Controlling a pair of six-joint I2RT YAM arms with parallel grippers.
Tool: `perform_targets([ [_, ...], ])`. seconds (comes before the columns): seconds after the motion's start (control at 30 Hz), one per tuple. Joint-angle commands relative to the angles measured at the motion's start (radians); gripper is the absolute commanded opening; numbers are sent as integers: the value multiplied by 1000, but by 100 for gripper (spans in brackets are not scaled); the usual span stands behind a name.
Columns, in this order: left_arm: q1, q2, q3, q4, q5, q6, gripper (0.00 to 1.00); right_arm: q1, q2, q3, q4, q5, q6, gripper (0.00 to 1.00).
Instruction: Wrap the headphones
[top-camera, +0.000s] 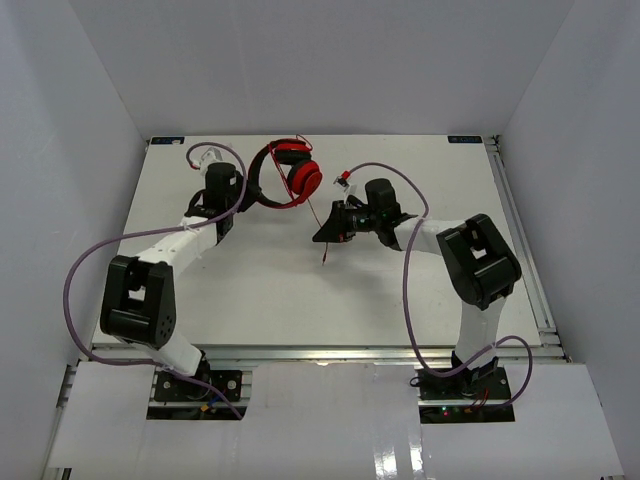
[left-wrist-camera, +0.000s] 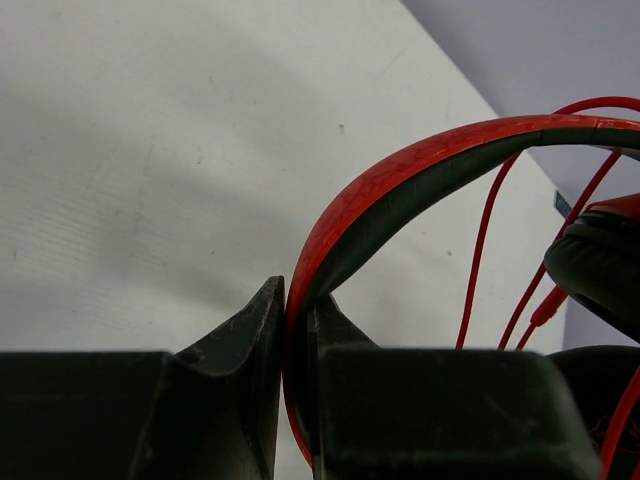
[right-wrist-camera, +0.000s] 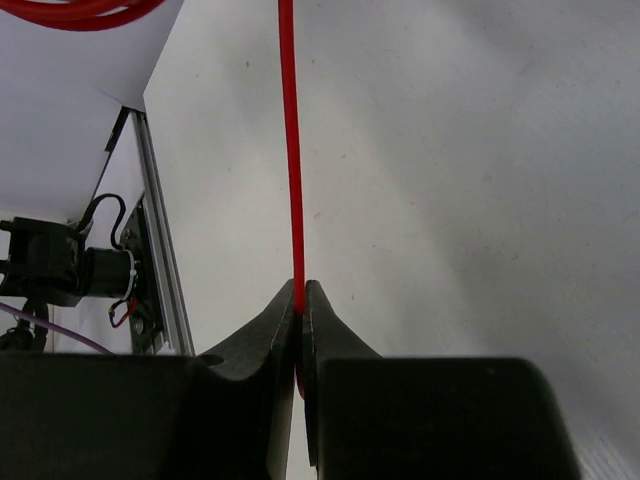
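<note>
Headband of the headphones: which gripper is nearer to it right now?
Left. The left gripper is shut on the headband itself, clamping it near the middle. The right gripper is apart from it, pinching the red cable instead.

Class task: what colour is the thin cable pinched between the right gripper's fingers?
Red. The cable shows best in the right wrist view.

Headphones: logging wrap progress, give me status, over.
Left gripper shut on headband. Right gripper shut on red cable, cable straight. Headphones beside left gripper. Nothing seen in the way.
</note>
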Motion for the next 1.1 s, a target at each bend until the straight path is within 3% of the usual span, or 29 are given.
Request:
perform_targets([
  [0.0, -21, 69, 45, 29, -124, 11, 0, 11, 66, 29, 112, -25, 70, 11],
  [0.33, -113, 272, 201, -80, -241, 180, 0, 9, 154, 37, 171, 29, 135, 20],
  [0.53, -142, 330, 269, -119, -270, 275, 0, 10, 152, 94, 12, 22, 26, 29],
  [0.7, -148, 355, 294, -146, -260, 356, 0, 1, 91, 107, -110, 40, -106, 28],
  [0.9, -158, 361, 279, -159, -251, 442, 0, -15, 59, 156, -172, 30, -140, 28],
  [1.07, -162, 364, 275, -178, -219, 471, 0, -19, 61, 214, -202, 6, -132, 39],
])
